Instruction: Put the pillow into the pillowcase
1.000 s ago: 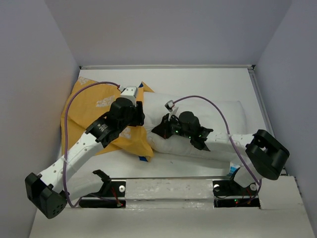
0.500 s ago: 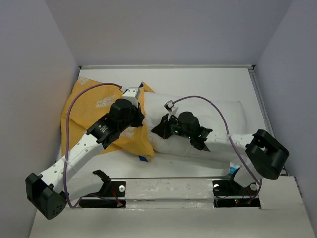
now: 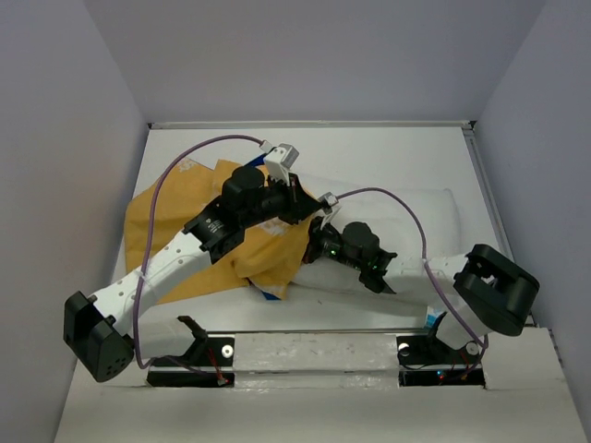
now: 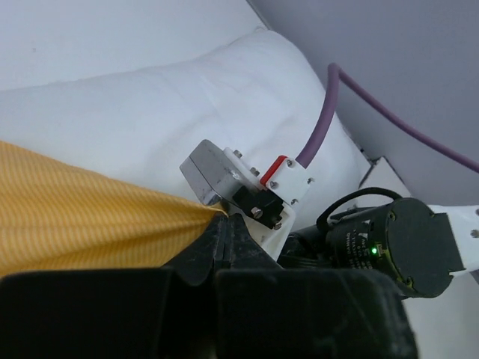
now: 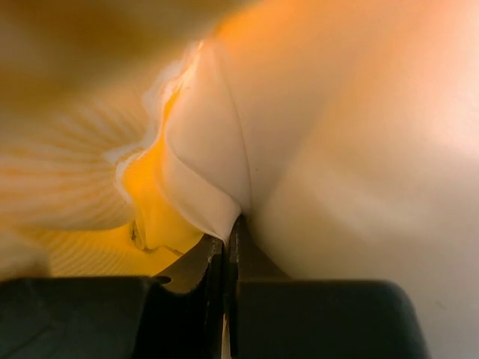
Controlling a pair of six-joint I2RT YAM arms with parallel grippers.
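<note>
Left fingers [image 4: 203, 250], black and pressed together, pinch a gathered fold of the one pillowcase [image 3: 171, 231]. It is floppy mustard-yellow cloth with a fine striped weave, fanning out to their left. Right fingers [image 5: 196, 263], just beside them, are closed on a white edge fold of the one plump, smooth pillow [image 3: 411, 214], which stretches away to their right across the white desk [image 3: 388, 152]. Yellow cloth surrounds that pinch.
</note>
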